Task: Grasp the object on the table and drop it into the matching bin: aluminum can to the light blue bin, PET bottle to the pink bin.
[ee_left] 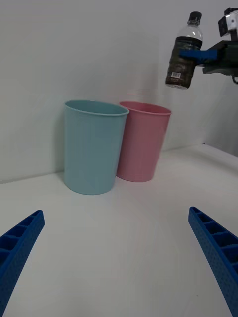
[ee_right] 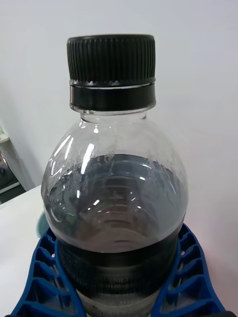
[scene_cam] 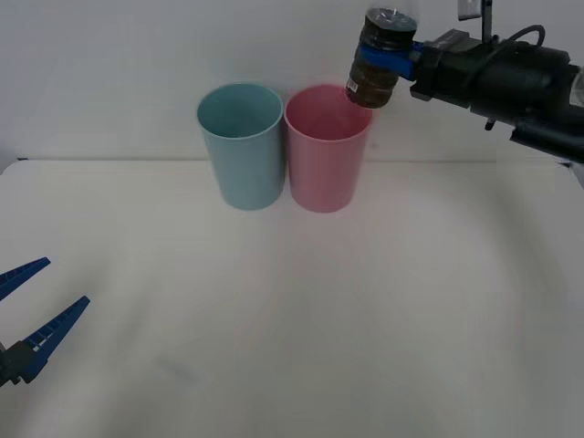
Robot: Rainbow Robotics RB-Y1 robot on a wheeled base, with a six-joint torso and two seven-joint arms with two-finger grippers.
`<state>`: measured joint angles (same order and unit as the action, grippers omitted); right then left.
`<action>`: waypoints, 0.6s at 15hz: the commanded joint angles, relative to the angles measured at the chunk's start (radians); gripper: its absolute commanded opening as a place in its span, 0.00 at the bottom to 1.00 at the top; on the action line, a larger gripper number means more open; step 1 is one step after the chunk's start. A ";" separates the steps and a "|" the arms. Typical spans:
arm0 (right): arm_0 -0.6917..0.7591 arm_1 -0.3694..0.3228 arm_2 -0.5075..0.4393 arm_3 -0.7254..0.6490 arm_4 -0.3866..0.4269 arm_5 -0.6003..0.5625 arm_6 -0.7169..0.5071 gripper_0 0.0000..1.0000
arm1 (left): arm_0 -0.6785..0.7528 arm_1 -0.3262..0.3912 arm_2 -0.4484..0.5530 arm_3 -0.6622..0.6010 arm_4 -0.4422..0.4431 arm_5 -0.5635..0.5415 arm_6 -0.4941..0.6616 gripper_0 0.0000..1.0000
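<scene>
My right pincer point(scene_cam: 391, 62) is clamped on the bottle point(scene_cam: 379, 59), held high beside the pink bin point(scene_cam: 327, 146), not squarely over it. Releasing here risks striking the rim or missing. My left pincer point(scene_cam: 32, 315) rests apart, well above the table point(scene_cam: 365, 310).

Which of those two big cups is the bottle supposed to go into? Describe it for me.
At the far edge of the white table two tall cups stand side by side. It is the pink bin, just below the bottle held in the right tool; its neighbour, the blue bin, is otherwise alike.
</scene>
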<state>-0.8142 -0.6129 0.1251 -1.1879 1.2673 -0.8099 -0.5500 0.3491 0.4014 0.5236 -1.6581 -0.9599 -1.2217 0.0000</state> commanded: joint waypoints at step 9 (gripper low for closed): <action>-0.232 0.140 0.166 0.320 0.024 0.140 0.110 0.00 | 0.000 0.000 0.000 0.000 0.000 0.000 0.000 1.00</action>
<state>-1.0460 -0.4744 0.2882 -0.8687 1.2914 -0.6791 -0.4461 0.3491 0.4014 0.5236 -1.6581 -0.9599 -1.2217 0.0000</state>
